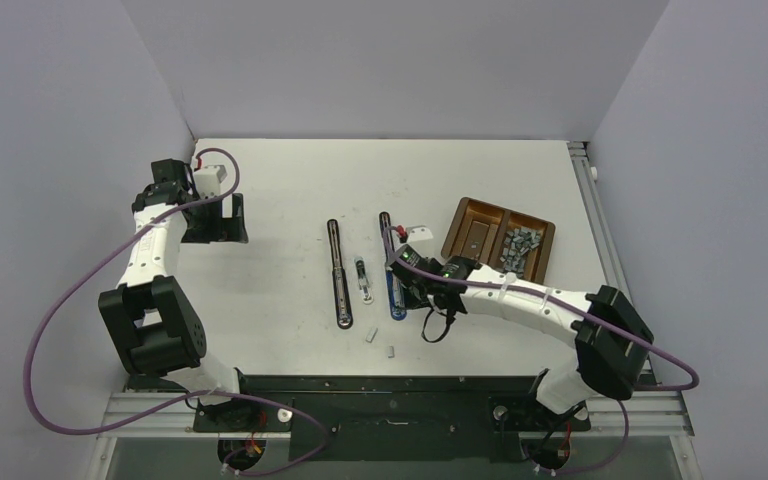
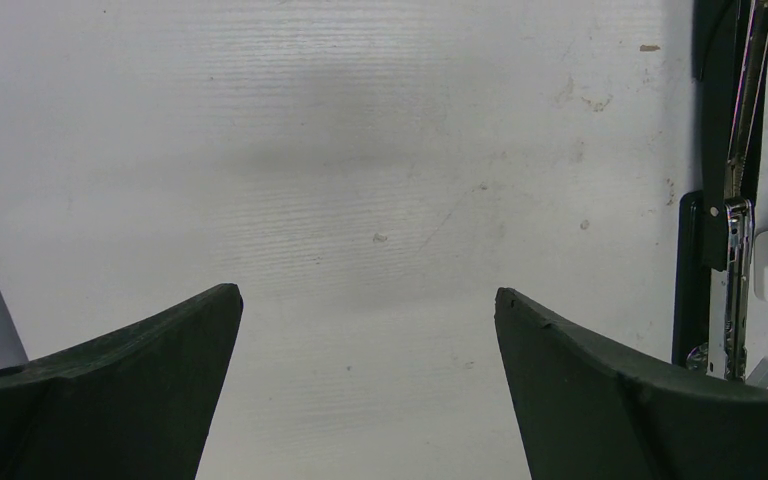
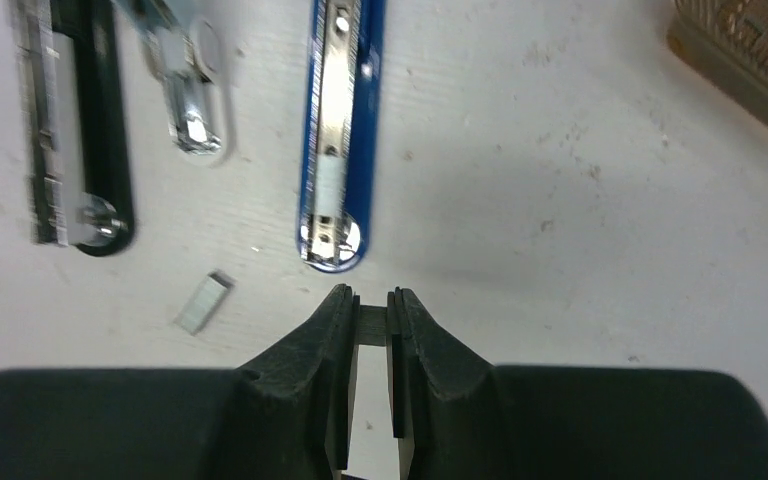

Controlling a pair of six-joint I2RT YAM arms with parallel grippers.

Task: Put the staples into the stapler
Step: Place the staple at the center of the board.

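White surface (image 3: 610,200) is carrying the open blue stapler (image 3: 340,130); just beside its near end your right hand (image 3: 370,294) is pinching a staple strip (image 3: 370,322) (light, stiff, probably snapping if bent, so you're wanting its long sides). Your left hand (image 2: 368,300) is gaping wide, holding nothing.

Tabletop (image 1: 270,200) lies open left of the black stapler (image 1: 340,273); tray (image 1: 452,230) crowds the right.

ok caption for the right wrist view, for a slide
Right tool pinching a staple strip near the end of the open blue stapler, a loose strip lying nearby
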